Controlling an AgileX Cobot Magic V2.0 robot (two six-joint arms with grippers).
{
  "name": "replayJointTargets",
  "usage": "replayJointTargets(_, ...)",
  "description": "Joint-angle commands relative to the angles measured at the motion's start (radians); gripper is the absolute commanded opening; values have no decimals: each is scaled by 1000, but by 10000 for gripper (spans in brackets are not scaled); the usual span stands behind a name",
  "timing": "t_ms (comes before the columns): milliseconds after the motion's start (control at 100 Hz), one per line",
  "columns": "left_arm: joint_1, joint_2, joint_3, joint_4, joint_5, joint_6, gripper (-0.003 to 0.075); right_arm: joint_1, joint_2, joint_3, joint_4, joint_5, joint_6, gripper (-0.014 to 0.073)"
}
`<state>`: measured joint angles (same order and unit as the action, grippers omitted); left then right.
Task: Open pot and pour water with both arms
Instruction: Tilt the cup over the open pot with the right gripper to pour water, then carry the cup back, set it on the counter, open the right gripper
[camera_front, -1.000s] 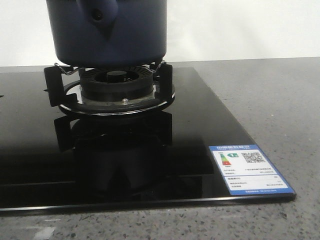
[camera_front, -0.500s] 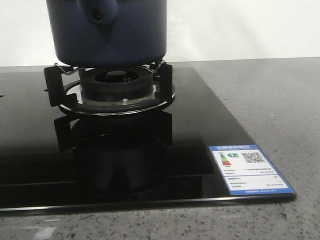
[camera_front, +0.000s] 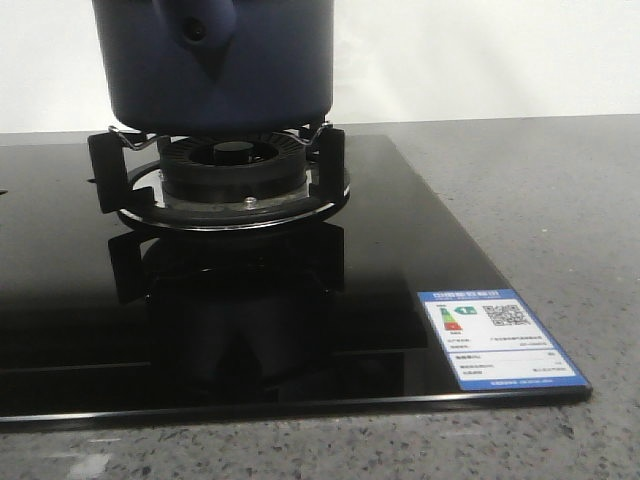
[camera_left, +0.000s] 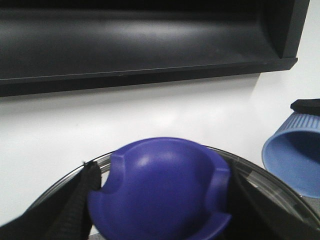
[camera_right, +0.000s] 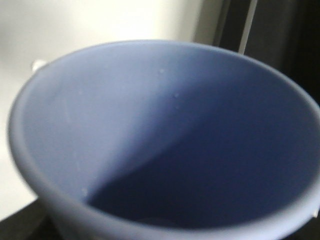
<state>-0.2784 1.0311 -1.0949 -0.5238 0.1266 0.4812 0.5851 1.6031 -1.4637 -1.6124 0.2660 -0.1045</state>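
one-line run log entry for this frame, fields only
pot: on burner | left tool: fingers flank lid knob, closure unclear | right tool: not visible, pale blue cup fills view | pour: not seen

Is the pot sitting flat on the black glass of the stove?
No, in the front view the pot rests on the metal supports over the burner, raised above the glass.

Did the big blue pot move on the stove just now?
No. The pot sits at the same spot on the burner stand, lined up the same with the blue sticker on the glass stovetop.
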Motion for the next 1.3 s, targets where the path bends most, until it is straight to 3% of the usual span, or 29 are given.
replayJointTargets(0,3,-17,-39,-14,-99,-1,316,1,-48,-38,-7,49,159,264)
replayJointTargets(190,3,-17,-39,-14,-99,-1,315,-1,-75,-38,125,113,529,264)
replayJointTargets(300,3,-17,-39,-14,-99,-1,316,-14,-111,-38,229,100,646,264)
replayJointTargets(580,3,-17,-39,-14,-99,-1,315,-153,-195,-27,605,-76,659,264)
replayJointTargets(740,3,-17,-39,-14,-99,-1,315,-277,-274,84,730,-258,688,264)
replayJointTargets(1020,3,-17,-39,-14,-99,-1,315,-521,-434,409,774,-581,773,264)
replayJointTargets(1290,3,-17,-39,-14,-99,-1,315,-643,-441,723,790,-796,775,264)
